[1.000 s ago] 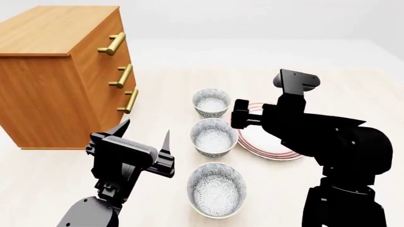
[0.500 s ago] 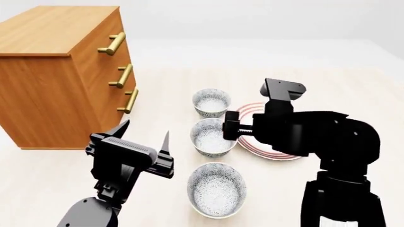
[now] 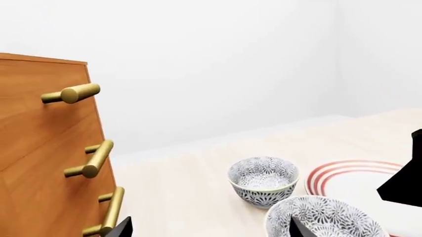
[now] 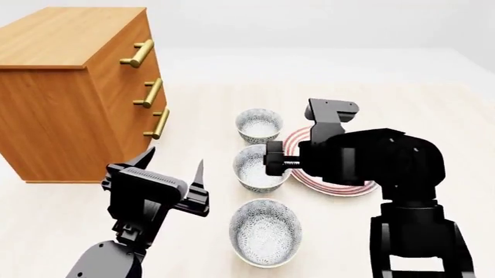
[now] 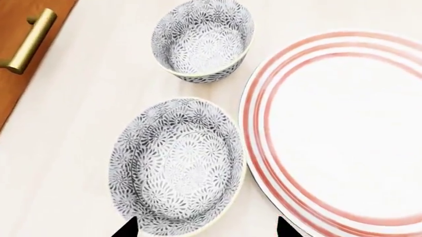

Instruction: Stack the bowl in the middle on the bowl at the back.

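Observation:
Three speckled bowls stand in a row on the table. The bowl in the middle [image 4: 255,169] [image 5: 175,165] [image 3: 323,219] sits upright, with the bowl at the back [image 4: 259,124] [image 5: 203,39] [image 3: 262,177] just behind it. My right gripper [image 4: 272,161] [image 5: 204,229] hovers open over the middle bowl's right side, one fingertip over the bowl's rim and the other over the gap beside the plate, with nothing between them. My left gripper [image 4: 171,168] [image 3: 209,232] is open and empty, held left of the bowls.
A flat white plate with red rings [image 4: 340,186] [image 5: 343,128] lies right of the middle bowl, partly under my right arm. A third bowl [image 4: 265,231] stands nearest me. A wooden dresser [image 4: 69,87] with brass handles [image 3: 89,160] stands at the left.
My right arm has swung left, from over the plate to over the middle bowl's right rim. The left arm has hardly moved. The bowls have not shifted.

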### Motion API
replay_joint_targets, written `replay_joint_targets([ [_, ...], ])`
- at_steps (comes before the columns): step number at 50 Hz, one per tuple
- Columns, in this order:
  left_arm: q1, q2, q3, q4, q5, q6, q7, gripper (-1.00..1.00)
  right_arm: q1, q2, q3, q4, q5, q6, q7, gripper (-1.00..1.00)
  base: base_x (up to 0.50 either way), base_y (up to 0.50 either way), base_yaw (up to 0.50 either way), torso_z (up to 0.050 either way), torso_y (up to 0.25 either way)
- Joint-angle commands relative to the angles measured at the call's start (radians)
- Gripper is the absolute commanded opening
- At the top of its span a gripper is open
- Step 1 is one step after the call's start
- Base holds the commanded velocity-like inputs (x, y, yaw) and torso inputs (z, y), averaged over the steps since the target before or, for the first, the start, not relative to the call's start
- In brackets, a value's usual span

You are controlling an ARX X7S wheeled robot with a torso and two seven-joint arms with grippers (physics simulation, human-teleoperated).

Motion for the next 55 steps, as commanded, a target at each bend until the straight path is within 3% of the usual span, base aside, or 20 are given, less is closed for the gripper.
replay_joint_targets([
  [1, -0.004, -0.003, -0.008, -0.019, -0.012, 0.01, 0.001, 1.0, 0.027, -0.003, -0.057, 0.068, 0.0, -0.043, -0.007, 1.0, 0.0, 0.0, 0.0, 0.0, 0.0],
  [16, -0.005, -0.008, -0.018, -0.046, -0.025, 0.027, 0.0, 1.0, 0.052, -0.022, -0.097, 0.159, -0.02, -0.09, -0.021, 1.0, 0.0, 0.0, 0.0, 0.0, 0.0],
  [32, -0.021, -0.018, -0.028, -0.095, -0.029, 0.046, 0.003, 1.0, 0.121, -0.037, -0.202, 0.363, -0.085, -0.213, -0.144, 1.0, 0.0, 0.0, 0.0, 0.0, 0.0],
  [55, -0.023, -0.033, -0.036, -0.041, -0.059, 0.029, 0.0, 1.0, 0.163, -0.061, -0.27, 0.528, -0.124, -0.302, -0.223, 1.0, 0.0, 0.0, 0.0, 0.0, 0.0],
])
